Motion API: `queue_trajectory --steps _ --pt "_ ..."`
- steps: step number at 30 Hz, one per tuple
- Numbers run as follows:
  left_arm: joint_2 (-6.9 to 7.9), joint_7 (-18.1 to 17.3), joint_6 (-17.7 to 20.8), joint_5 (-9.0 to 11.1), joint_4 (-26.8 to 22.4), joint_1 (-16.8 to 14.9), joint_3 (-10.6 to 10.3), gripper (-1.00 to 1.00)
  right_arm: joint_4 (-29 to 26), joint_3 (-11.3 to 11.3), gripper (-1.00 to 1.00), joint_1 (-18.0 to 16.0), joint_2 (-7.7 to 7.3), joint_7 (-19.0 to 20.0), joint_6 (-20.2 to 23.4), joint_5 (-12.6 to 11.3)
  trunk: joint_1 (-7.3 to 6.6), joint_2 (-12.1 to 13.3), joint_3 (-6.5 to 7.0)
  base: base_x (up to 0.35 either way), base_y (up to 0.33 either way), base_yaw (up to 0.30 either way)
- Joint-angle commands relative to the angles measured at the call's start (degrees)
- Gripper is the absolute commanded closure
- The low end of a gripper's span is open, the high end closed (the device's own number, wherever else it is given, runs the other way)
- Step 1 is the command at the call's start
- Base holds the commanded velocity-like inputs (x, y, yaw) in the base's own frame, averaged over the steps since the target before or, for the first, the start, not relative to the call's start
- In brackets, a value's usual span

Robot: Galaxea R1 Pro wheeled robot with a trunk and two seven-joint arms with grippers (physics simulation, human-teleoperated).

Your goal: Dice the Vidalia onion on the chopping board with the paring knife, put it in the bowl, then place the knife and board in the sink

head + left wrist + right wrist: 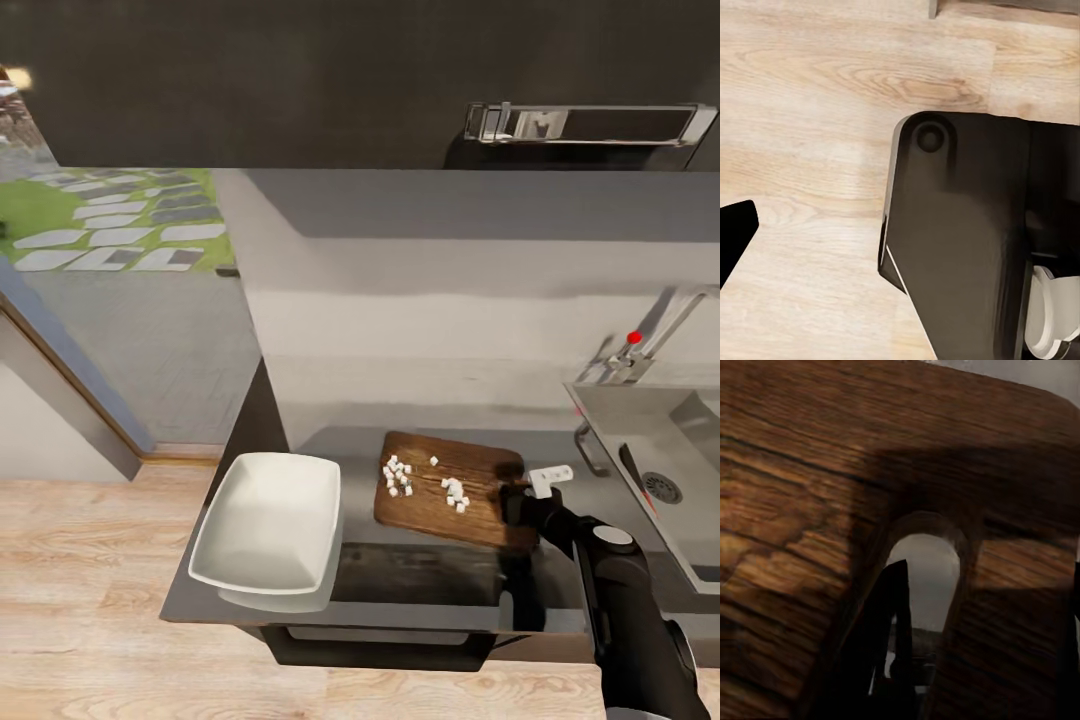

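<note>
the right gripper (522, 497) is reaching the chopping board (440, 505) at its sink-side edge; i cannot tell how its jaws are standing. diced onion (400, 476) is lying on the board, with the bowl (225, 520) just beside it, so tipping should be slow.

chopping board (455, 490): dark brown wood, bold grain, satin sheen
bowl (268, 530): white, smooth, glossy like glazed ceramic
countertop (350, 450): grey, stone-like, polished and reflective
sink (640, 440), at 3 o'clock: matt grey
tap (650, 340): shiny chrome metal
floor (810, 112): pale wood planks, matt
</note>
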Motion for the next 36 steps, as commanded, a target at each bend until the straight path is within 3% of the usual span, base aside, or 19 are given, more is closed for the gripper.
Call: queue_trajectory --steps 1,21,36 --pt "-0.07 -0.4 0.0 -0.4 -0.1 0.0 0.5 -1.00 0.1 -0.1 1.00 0.0 0.07 0.6 7.1 -2.1 0.05 -0.1 -0.10 0.000 0.006 0.000" --pt "-0.06 -0.4 0.0 -0.4 0.0 0.0 0.5 -1.00 0.1 -0.2 1.00 0.0 0.13 0.6 7.1 -2.0 0.05 -0.1 -0.09 0.000 0.000 0.000" --pt "-0.08 -0.4 0.0 -0.4 0.2 0.0 0.5 -1.00 0.1 -0.2 1.00 0.0 0.11 0.6 7.0 -2.0 0.05 -0.1 1.14 0.000 0.000 0.000"
